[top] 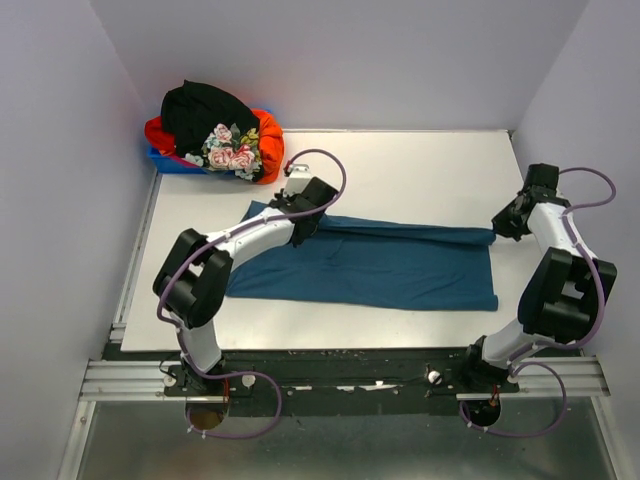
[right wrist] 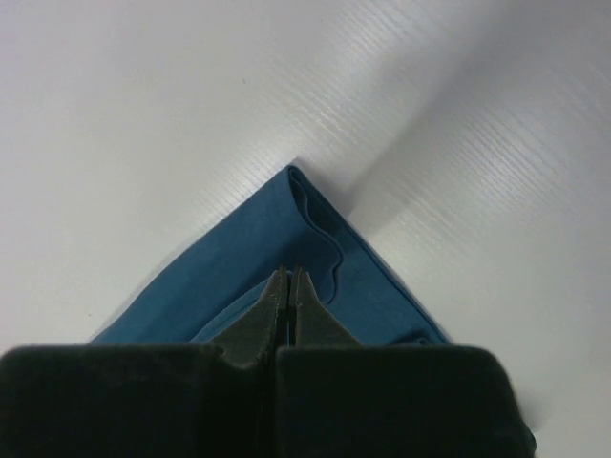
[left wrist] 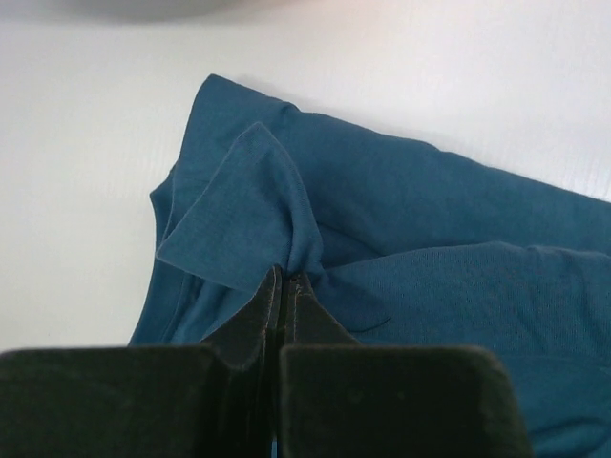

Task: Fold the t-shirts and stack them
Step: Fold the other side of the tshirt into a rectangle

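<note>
The dark teal-blue t-shirt [top: 380, 265] lies lengthwise across the middle of the table, its far edge folded over. My left gripper [top: 300, 222] is shut on a bunched fold of the shirt near its far left end; the left wrist view shows the gripper [left wrist: 286, 277] pinching puckered teal cloth [left wrist: 430, 219]. My right gripper [top: 498, 230] is shut on the shirt's far right corner; the right wrist view shows the gripper [right wrist: 289, 274] closed on a layered teal corner [right wrist: 239, 248]. The black t-shirt [top: 205, 110], orange-red t-shirt [top: 268, 140] and flowered t-shirt [top: 232, 150] are heaped at the back left.
The heap sits in a small blue bin [top: 165, 160] at the table's back left corner. Grey walls enclose the white table [top: 420, 170] on three sides. A metal rail [top: 340, 380] with both arm bases runs along the near edge.
</note>
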`<state>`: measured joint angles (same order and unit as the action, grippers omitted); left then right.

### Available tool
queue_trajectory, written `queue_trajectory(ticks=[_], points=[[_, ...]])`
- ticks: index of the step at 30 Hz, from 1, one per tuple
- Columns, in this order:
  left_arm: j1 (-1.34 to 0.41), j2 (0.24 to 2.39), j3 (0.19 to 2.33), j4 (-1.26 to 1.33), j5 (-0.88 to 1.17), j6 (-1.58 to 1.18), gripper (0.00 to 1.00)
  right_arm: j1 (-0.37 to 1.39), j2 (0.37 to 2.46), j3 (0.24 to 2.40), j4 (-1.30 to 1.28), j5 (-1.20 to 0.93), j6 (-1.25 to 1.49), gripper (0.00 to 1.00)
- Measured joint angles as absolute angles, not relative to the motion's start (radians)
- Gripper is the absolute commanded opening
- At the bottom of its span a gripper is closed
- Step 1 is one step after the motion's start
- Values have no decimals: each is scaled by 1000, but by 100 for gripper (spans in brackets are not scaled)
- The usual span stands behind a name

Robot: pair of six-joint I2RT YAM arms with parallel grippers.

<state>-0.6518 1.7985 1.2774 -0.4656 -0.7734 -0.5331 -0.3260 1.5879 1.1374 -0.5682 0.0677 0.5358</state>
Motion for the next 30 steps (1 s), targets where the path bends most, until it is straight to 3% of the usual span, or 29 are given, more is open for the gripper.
queue_trajectory(ticks=[3, 5, 6, 7, 8, 10, 12, 19, 24, 30], points=[[-672, 1778, 1246, -469, -780, -556, 0, -332, 1583, 1103, -551, 68, 548, 3], [-686, 1774, 1226, -471, -786, -577, 5, -334, 1576, 1069, -534, 72, 558, 27], [-692, 1774, 1215, -472, -786, -587, 13, -335, 1573, 1050, -522, 75, 563, 45], [-698, 1774, 1203, -474, -787, -598, 21, -336, 1568, 1029, -510, 78, 573, 52], [-703, 1774, 1192, -478, -787, -611, 25, -336, 1563, 1011, -501, 82, 585, 54], [-710, 1776, 1173, -493, -789, -640, 47, -336, 1543, 962, -478, 83, 583, 59], [-715, 1777, 1167, -513, -794, -661, 57, -336, 1515, 928, -463, 83, 583, 65], [-717, 1725, 1161, -561, -802, -688, 60, -336, 1309, 871, -395, 75, 559, 68], [-721, 1604, 1143, -564, -804, -685, 58, -299, 1215, 816, -307, -15, 538, 60], [-664, 1584, 1133, -540, -787, -673, 57, -58, 1282, 791, -255, -125, 529, 62]])
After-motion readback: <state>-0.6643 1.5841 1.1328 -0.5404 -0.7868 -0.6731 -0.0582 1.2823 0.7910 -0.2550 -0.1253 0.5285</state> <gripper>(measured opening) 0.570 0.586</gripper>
